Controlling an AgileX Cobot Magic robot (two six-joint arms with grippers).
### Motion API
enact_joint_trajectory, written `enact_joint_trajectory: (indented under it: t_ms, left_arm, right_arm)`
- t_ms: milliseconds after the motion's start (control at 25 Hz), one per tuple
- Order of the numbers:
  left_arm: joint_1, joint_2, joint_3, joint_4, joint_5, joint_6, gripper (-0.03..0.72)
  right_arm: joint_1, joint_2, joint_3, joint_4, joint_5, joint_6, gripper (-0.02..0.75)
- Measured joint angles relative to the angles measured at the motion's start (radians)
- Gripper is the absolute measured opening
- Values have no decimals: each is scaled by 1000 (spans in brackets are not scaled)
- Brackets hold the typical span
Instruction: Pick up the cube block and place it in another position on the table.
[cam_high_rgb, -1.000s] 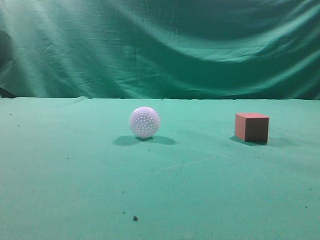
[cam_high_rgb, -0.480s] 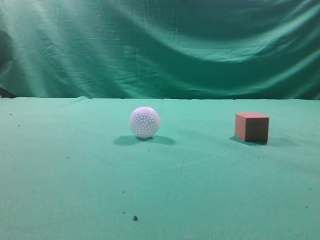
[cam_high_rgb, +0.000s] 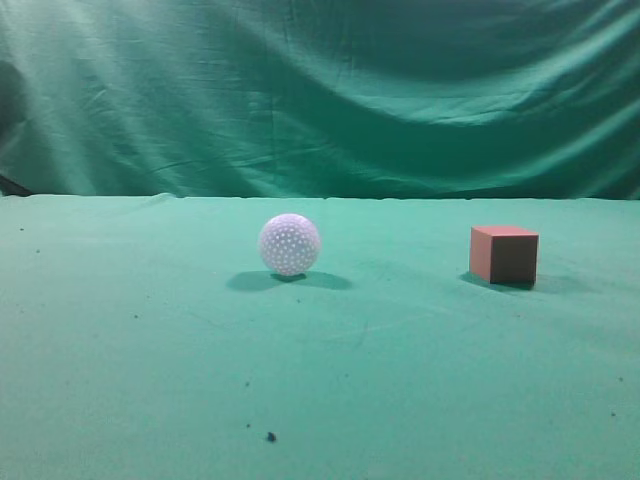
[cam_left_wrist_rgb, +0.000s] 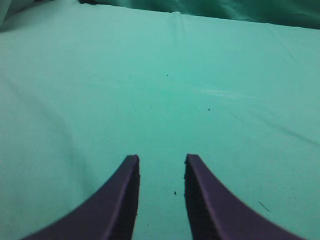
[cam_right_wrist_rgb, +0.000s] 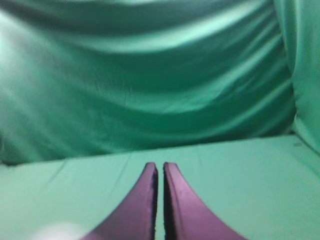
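Sitting at the right of the exterior frame, the cube block (cam_high_rgb: 504, 255) rests on the green tabletop (cam_high_rgb: 320, 380), well apart from the white dimpled ball (cam_high_rgb: 289, 244) near the centre. Neither arm shows in that view. At the bottom of its wrist frame, the left gripper (cam_left_wrist_rgb: 161, 172) holds its jaws narrowly parted over bare cloth; the right gripper (cam_right_wrist_rgb: 160, 177) has its jaws nearly touching, facing the wrinkled backdrop curtain (cam_right_wrist_rgb: 150, 75).

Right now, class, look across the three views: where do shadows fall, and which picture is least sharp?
Exterior view: the white dimpled ball casts a soft shadow to both left and right on the green cloth table; the reddish-brown cube block shows a dark shaded face. Left wrist view: even light. Right wrist view: blurriest, with a pale smear bottom left.
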Motion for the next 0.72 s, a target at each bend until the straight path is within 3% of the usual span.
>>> enact_joint_trajectory:
  t_ms: [120,320,600,720]
  left_arm:
    - [0,0,0,0,0,0,262]
    - [0,0,0,0,0,0,262]
    - [0,0,0,0,0,0,262]
    - [0,0,0,0,0,0,262]
  right_arm:
    - [0,74,-4,-4,60,-13,0]
    - [23,255,-62,-26,246,-227,0]
    - [208,588,-184,-69,382,-168,0]
    - [317,728,-260,-179,398,-23,0]
